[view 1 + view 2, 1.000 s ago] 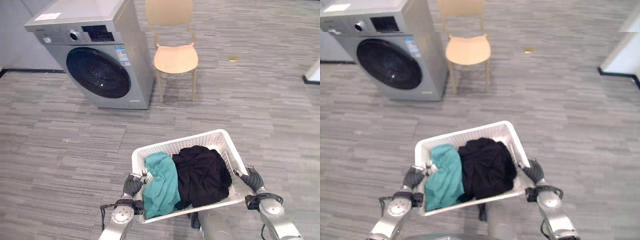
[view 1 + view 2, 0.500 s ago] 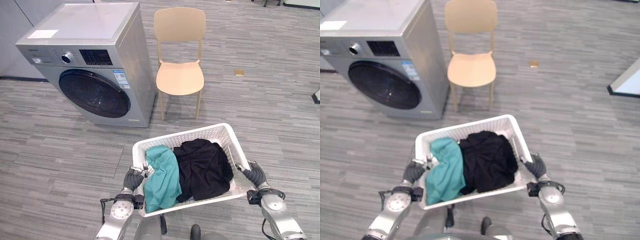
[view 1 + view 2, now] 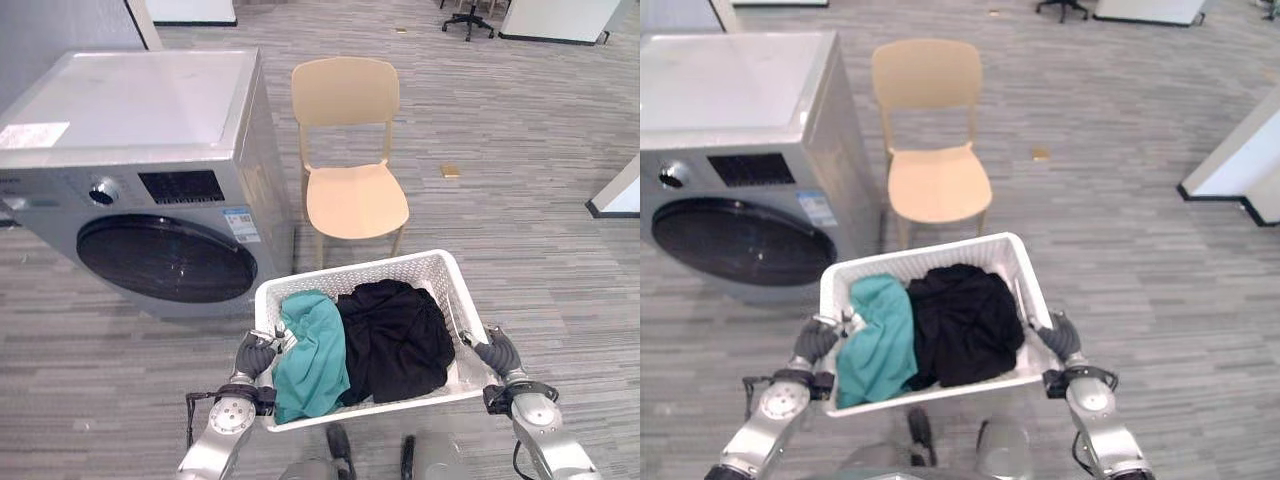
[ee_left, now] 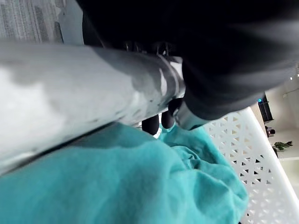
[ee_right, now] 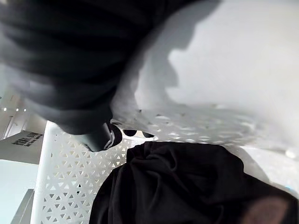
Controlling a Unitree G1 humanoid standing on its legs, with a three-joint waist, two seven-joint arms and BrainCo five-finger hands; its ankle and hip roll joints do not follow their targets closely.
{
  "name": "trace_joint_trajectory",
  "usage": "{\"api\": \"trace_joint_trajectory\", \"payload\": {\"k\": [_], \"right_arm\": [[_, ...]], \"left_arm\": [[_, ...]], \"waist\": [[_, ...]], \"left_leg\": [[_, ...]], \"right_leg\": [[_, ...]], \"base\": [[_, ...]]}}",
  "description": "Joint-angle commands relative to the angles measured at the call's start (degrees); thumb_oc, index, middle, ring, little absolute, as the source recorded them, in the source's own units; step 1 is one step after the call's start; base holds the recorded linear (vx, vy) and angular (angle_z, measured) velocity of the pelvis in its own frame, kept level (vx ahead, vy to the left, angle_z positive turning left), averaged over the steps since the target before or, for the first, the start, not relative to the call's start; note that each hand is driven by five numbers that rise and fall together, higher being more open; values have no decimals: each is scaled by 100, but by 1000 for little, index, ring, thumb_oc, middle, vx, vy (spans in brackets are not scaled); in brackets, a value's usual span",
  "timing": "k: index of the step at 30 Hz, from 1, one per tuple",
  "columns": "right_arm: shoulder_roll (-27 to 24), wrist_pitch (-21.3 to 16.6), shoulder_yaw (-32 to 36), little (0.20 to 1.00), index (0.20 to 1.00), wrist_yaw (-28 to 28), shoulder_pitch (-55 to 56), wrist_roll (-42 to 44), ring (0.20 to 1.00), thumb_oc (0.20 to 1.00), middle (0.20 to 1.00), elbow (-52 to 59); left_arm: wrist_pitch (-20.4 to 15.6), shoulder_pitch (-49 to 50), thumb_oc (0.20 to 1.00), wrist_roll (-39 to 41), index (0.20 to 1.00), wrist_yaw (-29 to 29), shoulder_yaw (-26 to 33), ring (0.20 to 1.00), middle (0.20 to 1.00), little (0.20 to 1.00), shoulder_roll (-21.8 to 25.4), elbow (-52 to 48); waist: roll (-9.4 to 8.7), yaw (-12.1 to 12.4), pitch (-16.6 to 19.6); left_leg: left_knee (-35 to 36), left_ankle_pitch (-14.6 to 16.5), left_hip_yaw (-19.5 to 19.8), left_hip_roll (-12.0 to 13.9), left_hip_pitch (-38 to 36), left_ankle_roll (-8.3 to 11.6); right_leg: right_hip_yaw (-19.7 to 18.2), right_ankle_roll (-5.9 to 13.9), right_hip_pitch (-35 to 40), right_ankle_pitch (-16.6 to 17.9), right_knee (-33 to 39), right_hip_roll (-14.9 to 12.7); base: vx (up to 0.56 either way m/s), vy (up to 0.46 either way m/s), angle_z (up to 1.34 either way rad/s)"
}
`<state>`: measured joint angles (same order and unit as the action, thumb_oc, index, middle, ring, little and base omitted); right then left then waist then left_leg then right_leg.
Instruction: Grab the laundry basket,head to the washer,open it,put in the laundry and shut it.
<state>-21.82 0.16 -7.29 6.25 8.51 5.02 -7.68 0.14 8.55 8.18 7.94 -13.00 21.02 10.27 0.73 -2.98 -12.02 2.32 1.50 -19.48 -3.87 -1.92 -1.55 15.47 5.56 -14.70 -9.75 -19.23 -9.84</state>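
Observation:
A white perforated laundry basket (image 3: 440, 268) is carried low in front of me, holding a teal cloth (image 3: 308, 355) on its left and a black garment (image 3: 395, 338) on its right. My left hand (image 3: 252, 356) is curled round the basket's left rim. My right hand (image 3: 497, 353) is curled round the right rim. The silver front-loading washer (image 3: 150, 190) stands close ahead on the left, its dark round door (image 3: 165, 259) closed. In the wrist views the teal cloth (image 4: 140, 186) and the black garment (image 5: 177, 182) lie just past the fingers.
A tan wooden chair (image 3: 350, 180) stands right beside the washer, just beyond the basket. A small tan object (image 3: 450, 171) lies on the grey plank floor further right. A white cabinet base (image 3: 620, 195) shows at the right edge.
The camera has moved forward: the washer and the chair now appear larger and nearer. Both hands keep their hold on the basket, and the laundry has not shifted.

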Motion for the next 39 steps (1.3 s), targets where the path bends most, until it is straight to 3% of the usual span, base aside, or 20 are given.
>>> {"api": "trace_joint_trajectory", "payload": {"k": [1, 6, 9, 10, 11, 12, 15, 17, 19, 21, 22, 23, 24, 25, 31, 36, 39], "right_arm": [[77, -516, -22, 200, 200, -563, -421, 500, 200, 200, 200, 338], [79, -542, -12, 200, 200, -621, -406, 433, 200, 200, 200, 351], [45, -538, -23, 200, 200, -664, -374, 403, 200, 200, 200, 338], [-36, -533, -8, 200, 200, -654, -360, 360, 200, 200, 200, 329], [-134, -545, 8, 200, 200, -654, -344, 383, 200, 200, 200, 319], [-133, -544, 7, 200, 200, -654, -345, 384, 200, 200, 200, 319], [-303, -517, 74, 200, 200, -630, -264, 361, 200, 200, 200, 312], [-322, -497, 105, 200, 200, -613, -213, 382, 200, 200, 200, 294], [-341, -465, 122, 200, 200, -587, -176, 394, 200, 200, 200, 284], [-380, -446, 132, 200, 200, -521, -191, 362, 200, 200, 200, 223], [-380, -446, 132, 200, 200, -521, -191, 362, 200, 200, 200, 223], [-363, -448, 106, 200, 200, -463, -224, 362, 200, 200, 200, 164], [-363, -449, 105, 200, 200, -462, -225, 362, 200, 200, 200, 162], [-326, -468, 90, 200, 200, -395, -255, 388, 200, 200, 200, 95], [-264, -477, 31, 200, 200, -302, -292, 381, 200, 200, 200, 1], [-37, -458, -93, 200, 200, -227, -395, 256, 200, 200, 200, -322], [75, -482, -180, 200, 200, -156, -581, 131, 200, 200, 200, -484]], "left_arm": [[-536, -156, 200, 252, 200, -84, 354, 200, 200, 200, 3, -420], [-585, -200, 200, 251, 200, -96, 420, 200, 200, 200, -57, -316], [-609, -148, 200, 255, 200, -126, 366, 200, 200, 200, -108, -297], [-607, -103, 200, 292, 200, -133, 334, 200, 200, 200, -162, -253], [-601, -41, 200, 368, 200, -137, 323, 200, 200, 200, -227, -249], [-600, -42, 200, 367, 200, -137, 324, 200, 200, 200, -226, -249], [-582, 1, 200, 411, 200, -197, 258, 200, 200, 200, -286, -281], [-573, 3, 200, 415, 200, -184, 252, 200, 200, 200, -314, -271], [-562, -73, 200, 445, 200, -154, 194, 200, 200, 200, -333, -239], [-552, -163, 200, 421, 200, -117, 147, 200, 200, 200, -371, -191], [-552, -163, 200, 421, 200, -117, 147, 200, 200, 200, -371, -191], [-536, -160, 200, 427, 200, -59, 169, 200, 200, 200, -392, -183], [-536, -160, 200, 426, 200, -59, 168, 200, 200, 200, -392, -183], [-534, -170, 200, 417, 200, -32, 202, 200, 200, 200, -375, -161], [-541, -166, 200, 374, 200, -26, 203, 200, 200, 200, -331, -122], [-532, -175, 200, 307, 200, -16, 108, 200, 200, 200, -223, 24], [-534, -358, 200, 206, 200, 42, 70, 200, 200, 200, -97, 118]], "waist": [[-262, -29, 53], [-211, -100, 30], [-255, -132, 99], [-200, -159, 192], [-57, -181, 253], [-69, -190, 265], [17, -187, 290], [40, -196, 292], [20, -147, 255], [-38, -59, 201], [-38, -59, 201], [-20, 47, 131], [-25, 47, 129], [1, 140, 47], [-41, 213, -42], [-99, 276, 142], [-136, 288, 160]], "left_leg": [[-710, 725, 373, 588, -333, 175], [-639, 997, 498, 643, -709, 305], [-744, 1171, 573, 593, -913, 341], [-926, 1112, 620, 722, -967, 459], [-1372, 724, 669, 1044, -897, 707], [-1368, 704, 678, 1032, -875, 708], [-2350, 7, 634, 1483, -575, 918], [-2433, -120, 552, 1576, -566, 947], [-2594, -56, 588, 1503, -305, 857], [-2146, 389, 491, 1230, 252, 679], [-2145, 389, 490, 1230, 250, 679], [-1525, 149, 493, 1223, 573, 714], [-1502, 136, 490, 1216, 558, 715], [-994, -286, 601, 1222, 723, 841], [-838, -579, 568, 1356, 892, 908], [-834, -195, 705, 1106, 704, 684], [-797, 9, 576, 965, 629, 466]], "right_leg": [[19, 432, 544, 893, 1378, -100], [71, 621, 304, 1096, 1776, -190], [-6, 547, 367, 1280, 1622, -298], [24, 474, 400, 1294, 1455, -295], [161, 336, 553, 1173, 1413, -131], [167, 331, 543, 1189, 1430, -143], [345, 22, 1001, 798, 1541, 159], [387, -44, 1130, 681, 1577, 234], [392, -106, 1298, 526, 1611, 258], [398, -50, 1548, 398, 1757, 241], [397, -50, 1548, 398, 1757, 240], [374, -16, 1711, 338, 1811, 286], [373, -16, 1715, 337, 1813, 282], [330, -27, 1911, 256, 1851, 390], [272, -50, 2216, 93, 1846, 424], [15, 134, 2308, 27, 1672, 216], [-187, 293, 1950, 29, 1100, -1]], "base": [[320, -96, -7], [299, -152, 34], [336, -239, 28], [580, -495, 43], [445, -420, 44], [281, -326, 37], [262, -311, 4], [187, -145, -23], [208, -137, -23], [164, -51, -30], [207, -4, -22], [118, 8, -15], [244, 19, -26], [178, 20, -40], [192, 84, -17], [230, 212, -24], [118, 215, -22]]}}
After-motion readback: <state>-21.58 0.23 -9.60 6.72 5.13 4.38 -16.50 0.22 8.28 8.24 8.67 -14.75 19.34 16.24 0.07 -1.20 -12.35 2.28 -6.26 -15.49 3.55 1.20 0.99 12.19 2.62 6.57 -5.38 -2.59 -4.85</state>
